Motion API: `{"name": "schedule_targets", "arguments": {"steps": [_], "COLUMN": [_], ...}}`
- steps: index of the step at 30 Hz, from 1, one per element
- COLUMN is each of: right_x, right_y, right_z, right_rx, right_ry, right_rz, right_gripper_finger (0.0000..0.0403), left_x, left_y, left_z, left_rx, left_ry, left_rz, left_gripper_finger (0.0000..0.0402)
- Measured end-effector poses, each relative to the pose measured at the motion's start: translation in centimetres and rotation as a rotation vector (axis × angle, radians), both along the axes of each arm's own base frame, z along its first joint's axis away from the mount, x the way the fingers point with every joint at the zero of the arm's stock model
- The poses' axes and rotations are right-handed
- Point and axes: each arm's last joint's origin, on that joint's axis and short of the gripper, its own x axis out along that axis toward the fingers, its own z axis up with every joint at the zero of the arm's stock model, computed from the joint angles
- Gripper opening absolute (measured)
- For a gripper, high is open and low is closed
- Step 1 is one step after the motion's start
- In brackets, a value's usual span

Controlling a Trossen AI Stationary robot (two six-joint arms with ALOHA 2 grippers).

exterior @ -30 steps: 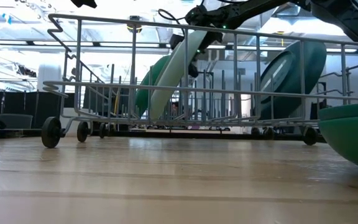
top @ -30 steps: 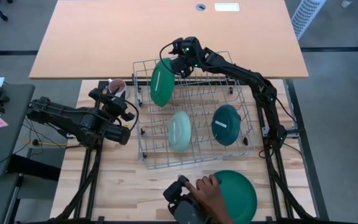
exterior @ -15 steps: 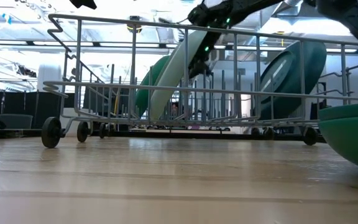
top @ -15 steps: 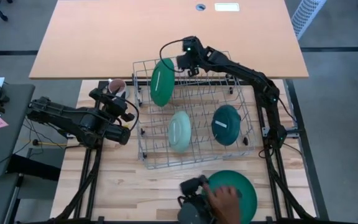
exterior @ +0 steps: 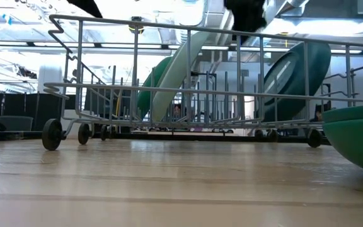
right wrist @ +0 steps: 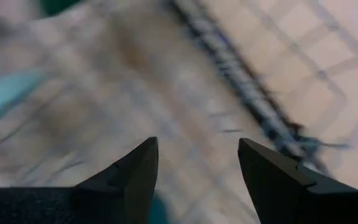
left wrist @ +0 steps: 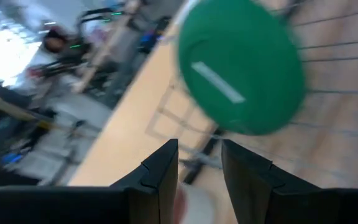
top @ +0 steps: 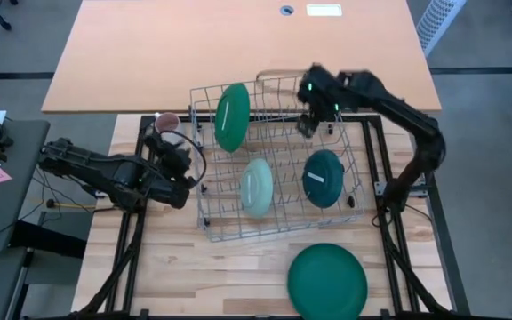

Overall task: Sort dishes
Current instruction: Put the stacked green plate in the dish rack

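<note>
High view shows three dishes standing on edge in the wire rack [top: 278, 233]: a large dark green plate [top: 231, 116] at its far left corner, a small pale mint plate [top: 257, 187] in the middle, and a smaller dark teal plate [top: 324, 178] toward its right side. One more large green plate [top: 328, 281] lies flat on the tabletop [top: 176, 276] just in front of the rack, apart from it.

Right tool [top: 309, 111] hangs over the rack's far edge, fingers spread and holding nothing. Left tool [left wrist: 199, 171] is moving beside the rack's left side; its fingers stand partly apart, with what may be a pale mug [left wrist: 188, 208] below and beyond them, not gripped.

Judging by the gloss, these plates are rigid, smooth and slippery, likely heavy for their size and breakable if dropped. The flat plate offers only its raised rim; a pinch across the rim edge seems the sensible hold.
</note>
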Motion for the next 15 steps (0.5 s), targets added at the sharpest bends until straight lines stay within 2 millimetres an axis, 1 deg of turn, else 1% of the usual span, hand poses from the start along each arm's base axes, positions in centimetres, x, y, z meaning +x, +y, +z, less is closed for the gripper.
{"name": "schedule_targets", "arguments": {"steps": [3, 6, 8, 10, 12, 15], "right_x": [0.3, -0.1, -0.7, -1.2, -1.9, -3.4], "right_y": [3.7, 6.8, 8.5, 10.2, 11.7, 13.5], "right_z": [0.3, 0.3, 0.1, -0.6, -1.4, -2.8], "right_rx": [-0.025, -0.033, -0.030, -0.019, -0.012, -0.007], "right_ry": [-0.038, -0.065, -0.066, -0.066, -0.076, -0.107], "right_rz": [0.150, 0.248, 0.298, 0.339, 0.382, 0.438], "right_gripper_finger": [0.0228, 0.0228, 0.0228, 0.0228, 0.0228, 0.0228], "left_x": [1.4, 2.5, 2.9, 3.1, 2.9, 2.9], "left_y": [-0.9, -2.0, -2.7, -3.1, -3.4, -4.1], "left_z": [0.4, 0.8, 1.1, 1.3, 1.2, 0.8], "left_rx": [-0.109, -0.249, -0.317, -0.354, -0.398, -0.468], "left_ry": [-0.030, -0.072, -0.109, -0.147, -0.180, -0.200], "left_rz": [-0.129, -0.302, -0.384, -0.411, -0.395, -0.375], "left_gripper_finger": [0.0115, 0.0115, 0.0115, 0.0115, 0.0115, 0.0115]}}
